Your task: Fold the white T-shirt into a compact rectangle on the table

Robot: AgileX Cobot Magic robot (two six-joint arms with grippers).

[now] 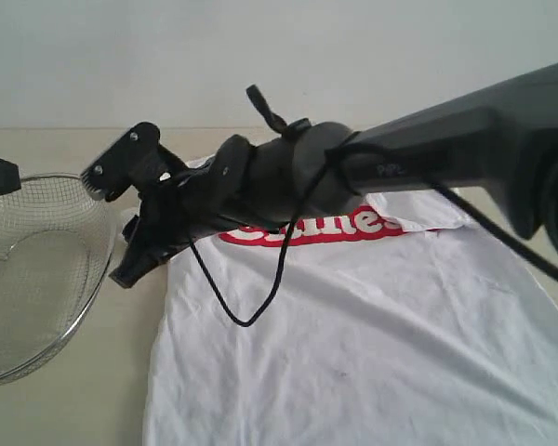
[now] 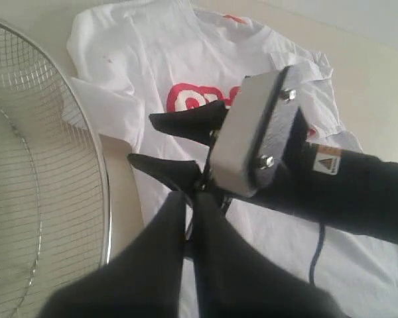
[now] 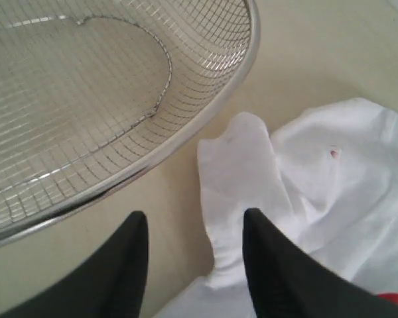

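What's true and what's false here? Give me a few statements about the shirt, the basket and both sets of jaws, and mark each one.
1. The white T-shirt lies in the wire basket. False: it lies on the table, beside the basket.
2. The right jaws stand open. True.
3. The left jaws grip a sleeve. False: they are shut, with nothing seen in them.
4. The basket looks empty. True.
5. The shirt's red band faces up. True.

- wire basket (image 1: 46,260) blocks the left side, just beside the white T-shirt (image 1: 353,344) sleeve
- narrow bare table (image 1: 112,372) strip between them
- right arm (image 1: 428,139) spans far shirt; near part open
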